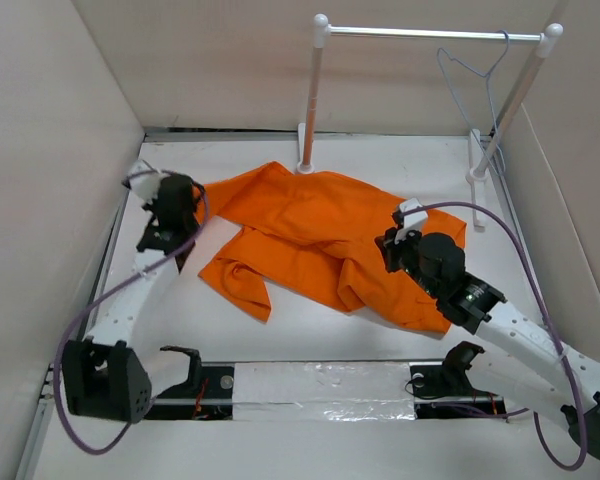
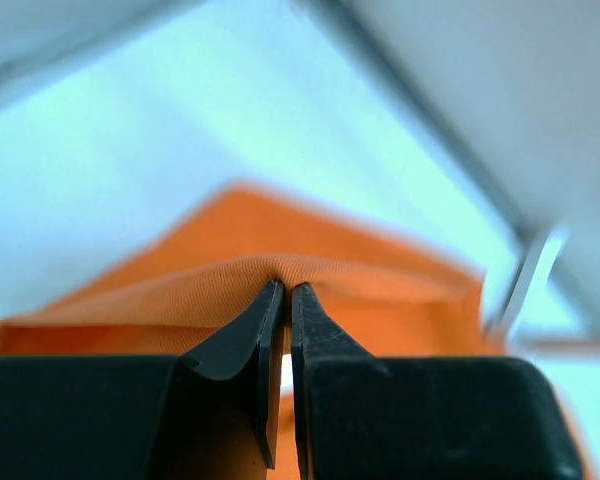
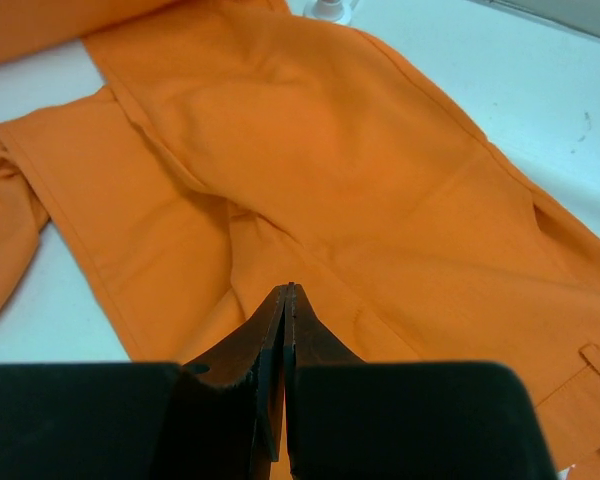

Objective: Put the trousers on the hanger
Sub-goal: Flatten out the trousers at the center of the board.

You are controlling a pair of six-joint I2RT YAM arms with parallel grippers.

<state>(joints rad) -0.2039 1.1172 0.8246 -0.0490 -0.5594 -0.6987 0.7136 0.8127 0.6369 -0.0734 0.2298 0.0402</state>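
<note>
The orange trousers (image 1: 310, 235) lie spread and partly folded in the middle of the white table. At their left edge my left gripper (image 1: 200, 197) is shut on a raised fold of the cloth. The left wrist view shows that fold (image 2: 280, 268) pinched between the tips of the left gripper (image 2: 287, 288). My right gripper (image 1: 389, 242) sits over the right part of the trousers (image 3: 330, 150). In the right wrist view the right gripper (image 3: 288, 290) has its jaws together, and no cloth shows between them. The thin pale hanger (image 1: 480, 80) hangs from the rail at the back right.
A white two-post rail stand (image 1: 430, 33) stands at the back, its left foot (image 1: 305, 165) touching the trousers' far edge. Beige walls enclose the table on the left, back and right. A taped strip (image 1: 320, 385) runs along the near edge between the arm bases.
</note>
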